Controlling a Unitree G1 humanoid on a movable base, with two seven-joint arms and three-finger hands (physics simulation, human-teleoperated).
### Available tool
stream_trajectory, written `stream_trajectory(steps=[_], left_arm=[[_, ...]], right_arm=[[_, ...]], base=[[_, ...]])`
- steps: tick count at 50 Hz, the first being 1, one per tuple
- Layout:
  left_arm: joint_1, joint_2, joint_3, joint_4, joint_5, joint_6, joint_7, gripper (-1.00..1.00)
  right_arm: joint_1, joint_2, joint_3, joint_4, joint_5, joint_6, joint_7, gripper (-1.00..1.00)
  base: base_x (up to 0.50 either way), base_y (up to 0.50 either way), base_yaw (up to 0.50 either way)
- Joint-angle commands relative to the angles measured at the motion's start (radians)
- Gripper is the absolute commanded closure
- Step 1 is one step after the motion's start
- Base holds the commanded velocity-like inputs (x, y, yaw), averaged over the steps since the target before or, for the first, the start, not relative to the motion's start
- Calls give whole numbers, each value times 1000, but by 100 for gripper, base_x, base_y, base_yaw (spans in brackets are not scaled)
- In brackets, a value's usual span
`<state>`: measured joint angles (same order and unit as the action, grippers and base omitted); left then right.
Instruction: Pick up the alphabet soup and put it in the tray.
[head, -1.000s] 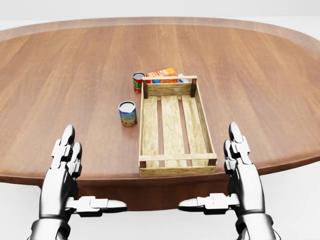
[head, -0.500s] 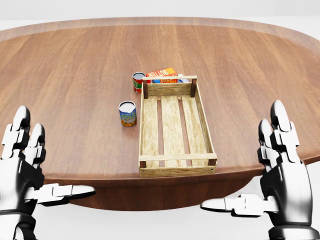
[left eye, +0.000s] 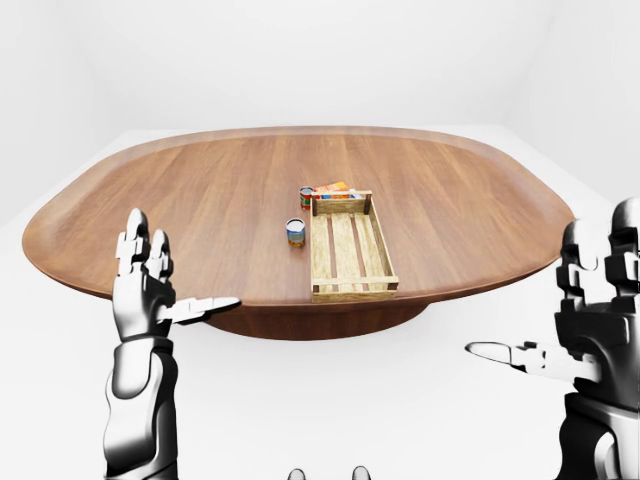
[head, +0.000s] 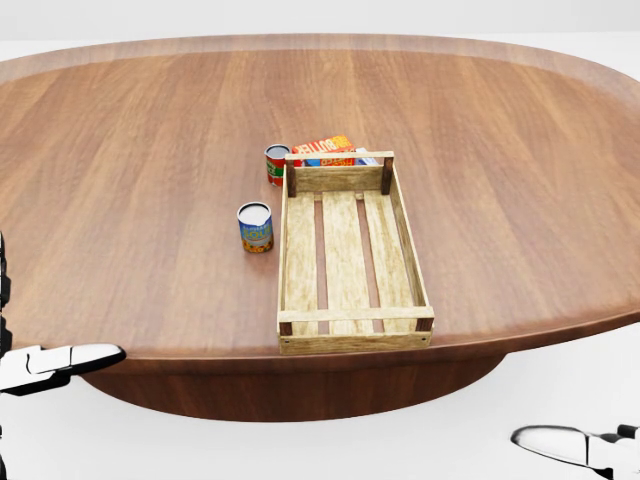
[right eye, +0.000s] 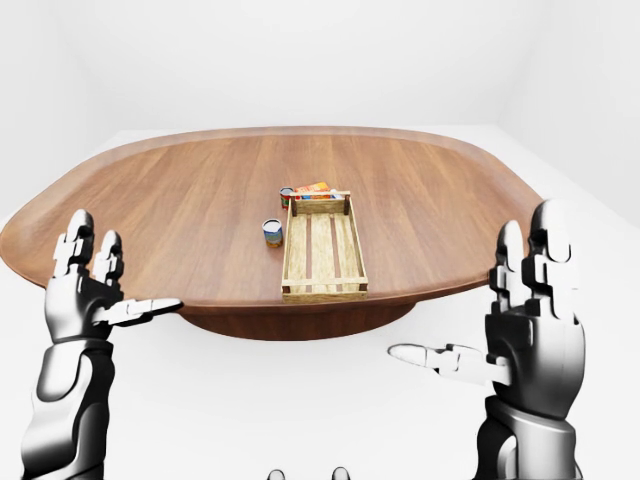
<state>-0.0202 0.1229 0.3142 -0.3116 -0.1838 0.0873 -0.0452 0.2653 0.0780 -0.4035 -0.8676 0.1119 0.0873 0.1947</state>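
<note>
Nearest, in the eye views only: left hand (left eye: 145, 290) and right hand (right eye: 530, 335), both raised off the worktop edge, fingers upright and spread, thumbs pointing inward, holding nothing. In the head view, just slivers of them: a thumb tip at the left edge, another at the bottom right corner. At the bottom edge of the eye views, two small dark rounded shapes, too little visible to name.

Next, the oval wooden worktop (head: 130, 150), dark underside visible below its near rim. On it, close to that rim, the slatted wooden tray (head: 300, 250), long axis running away from the camera, nothing inside.

Just left of the tray, apart from it, the alphabet soup: upright can (head: 255, 227), silver lid, blue label with a yellow-green patch, writing too small to read. Farther on, by the tray's far left corner, another upright can: silver lid, red and white label, text unreadable. Beyond the tray's far wall, an orange box (head: 325, 146) with white lettering, illegible, and something bluish under it.
</note>
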Motion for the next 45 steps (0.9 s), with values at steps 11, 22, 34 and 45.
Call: stream_trajectory(steps=[11, 22, 34, 45], left_arm=[[6, 10, 40, -61, -28, 0, 1, -100], [8, 7, 43, -67, -22, 0, 0, -100], [8, 7, 48, -73, -26, 0, 0, -100], [11, 7, 51, -80, -26, 0, 0, -100]], right_arm=[[6, 25, -30, -55, 25, 0, 43, -100], [4, 16, 19, -63, 4, 0, 26, -100], [1, 6, 26, -60, -7, 0, 21, -100], [3, 8, 31, -58, -8, 0, 26, -100]], base=[[0, -30, 0], [0, -27, 0], [23, 0, 0], [50, 0, 0]])
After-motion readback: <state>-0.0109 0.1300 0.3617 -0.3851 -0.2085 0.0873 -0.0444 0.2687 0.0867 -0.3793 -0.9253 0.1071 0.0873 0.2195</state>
